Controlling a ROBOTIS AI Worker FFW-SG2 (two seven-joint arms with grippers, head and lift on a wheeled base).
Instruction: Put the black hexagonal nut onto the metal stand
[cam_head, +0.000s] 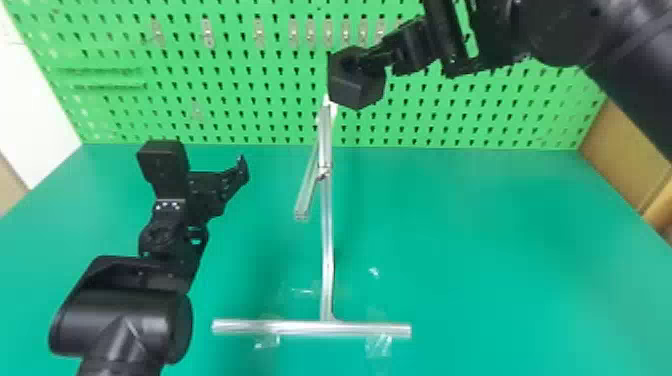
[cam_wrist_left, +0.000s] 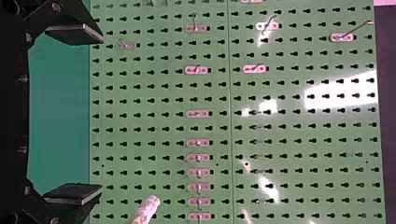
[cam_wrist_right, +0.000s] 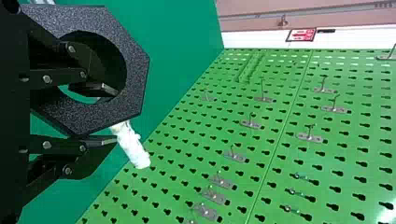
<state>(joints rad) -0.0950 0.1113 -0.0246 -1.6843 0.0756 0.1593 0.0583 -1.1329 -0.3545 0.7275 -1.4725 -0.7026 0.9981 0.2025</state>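
A green pegboard (cam_head: 225, 110) rises beyond my 2 grippers, and a green table (cam_head: 480, 240) spreads beneath them. A metal stand (cam_head: 327, 250) occupies the space between my arms, its long crossbar (cam_head: 300, 327) nearer to me than either gripper. My left gripper (cam_head: 202, 156), over the table to the left of the stand, is open, its 2 fingers wide apart and nothing between them. My right gripper (cam_head: 371, 59), high beside the stand's upper end, grips the black nut (cam_head: 357, 91) by 1 side of its ring, with 1 finger inside the hole and the other outside. The nut hangs at those fingertips, near the stand's white tip (cam_wrist_right: 134, 148), which shows past the nut's outer edge; whether the 2 touch, I cannot tell. Metal hooks (cam_wrist_left: 197, 114) dot the pegboard beyond my left gripper. Clear tape (cam_head: 378, 345) lies at the crossbar, on my side of both grippers.
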